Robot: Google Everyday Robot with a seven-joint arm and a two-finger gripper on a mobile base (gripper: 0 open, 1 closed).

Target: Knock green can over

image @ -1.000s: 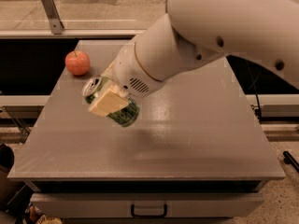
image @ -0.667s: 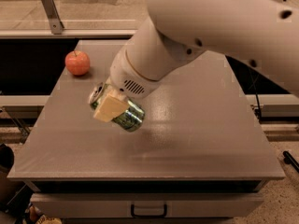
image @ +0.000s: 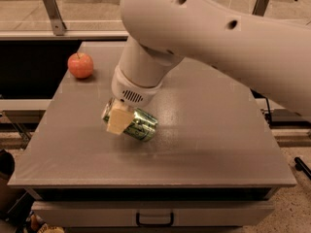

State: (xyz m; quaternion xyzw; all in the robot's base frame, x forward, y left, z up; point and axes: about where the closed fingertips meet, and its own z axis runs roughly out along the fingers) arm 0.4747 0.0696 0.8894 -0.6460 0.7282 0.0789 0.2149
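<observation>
At the front, a drawer [image: 154, 213] sits under the table [image: 209, 144]. Left of the table's centre, the can [image: 142, 125] lies nearly on its side, with its top pointing up-left and its lower end at the tabletop. The gripper [image: 123, 119] is clamped on it: one pale finger [image: 117, 122] crosses the can's near side, and the other is hidden behind. The arm [image: 204, 38] reaches in from the upper right. An apple [image: 80, 65] rests near the far left edge, well apart.

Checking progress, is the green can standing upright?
No, the can is tipped nearly onto its side in the gripper, over the table.
</observation>
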